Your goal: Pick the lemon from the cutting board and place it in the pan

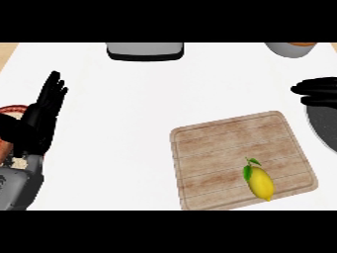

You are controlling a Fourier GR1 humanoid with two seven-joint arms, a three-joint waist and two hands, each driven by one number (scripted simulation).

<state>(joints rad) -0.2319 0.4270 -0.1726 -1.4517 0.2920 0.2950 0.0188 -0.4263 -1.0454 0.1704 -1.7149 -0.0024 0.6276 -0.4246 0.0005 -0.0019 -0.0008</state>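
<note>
- My right robot hand (325, 92) shows at the right edge of the view. Its fingers are stretched sideways and relaxed, and it holds nothing.
- It sits over the far rim of the pan (331, 133); I cannot tell whether it touches the rim.
- My left robot hand (38, 121) rests at the left of the view, open with fingers up. I leave it out of this job.
- The lemon (260, 182) lies to the left of the right robot hand and nearer to me, well apart from it. It is on the near right part of the cutting board (215, 148), close to the board's near edge.
- It lies on its side, with a small green leaf at the end closer to the hand and a pointed tip at the other.
- I judge the pick not yet begun; the hand has to come back and left to reach the fruit.
- I expect it to be light and firm, not fragile, with a waxy skin, and rounded enough to roll onto the tabletop (127, 108) if nudged.
- I would take hold across its fat middle, thumb on one flank and fingers on the other, clear of leaf and tip.
- The pan lies just beside the board, under the hand, so the carry looks short.
</note>
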